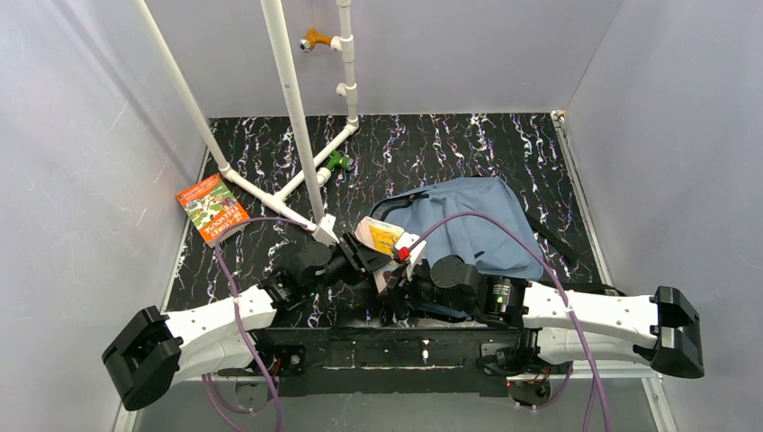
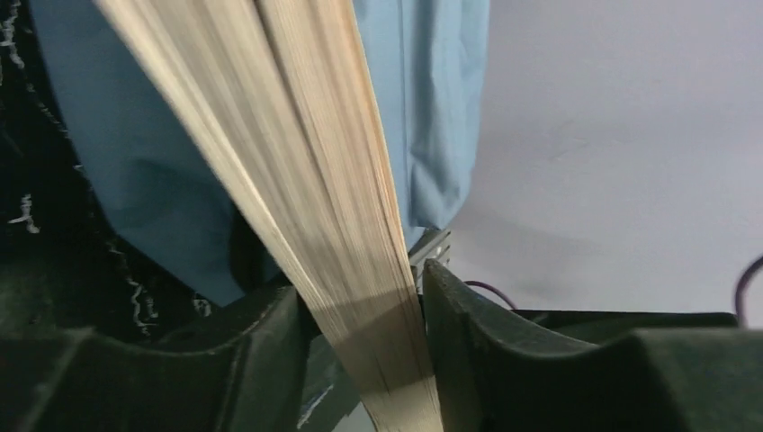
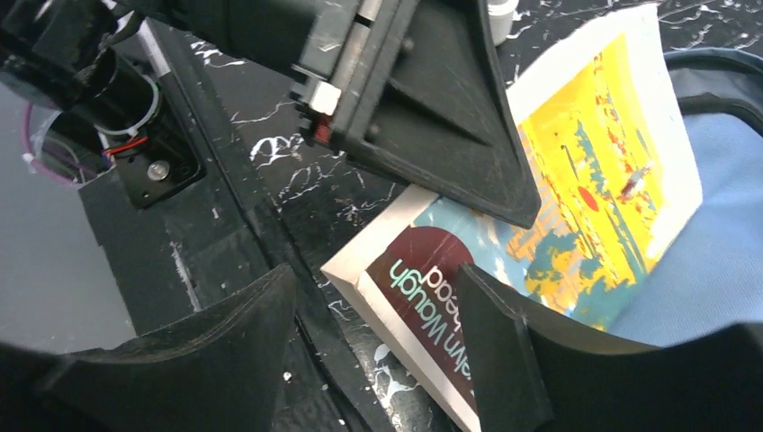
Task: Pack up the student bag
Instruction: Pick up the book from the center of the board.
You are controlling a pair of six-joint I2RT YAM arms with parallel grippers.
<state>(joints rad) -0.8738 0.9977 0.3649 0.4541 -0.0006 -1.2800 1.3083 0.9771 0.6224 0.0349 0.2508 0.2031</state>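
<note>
Dusty-blue student bag (image 1: 468, 220) is lying right of centre on the black marbled worktop (image 1: 468, 144), pale walls (image 1: 72, 135) enclosing. Yellow book (image 3: 594, 171) is sitting at its near-left edge. Left hand (image 2: 358, 306) is clamping the page block; right hand (image 3: 373, 274) is gaping, empty. Judgement: right should be lifting the bag's mouth while left is feeding.

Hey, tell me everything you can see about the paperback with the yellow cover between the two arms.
The paperback has a soft, white-bordered cover with a yellow and teal picture and a dark red disc bearing pale lettering. Its page edges look cream. It sits tilted, with its far end over the blue fabric of the student bag. The left gripper looks clamped on it, one finger flat on the cover. The right gripper stands open at its near corner, not gripping.
</note>
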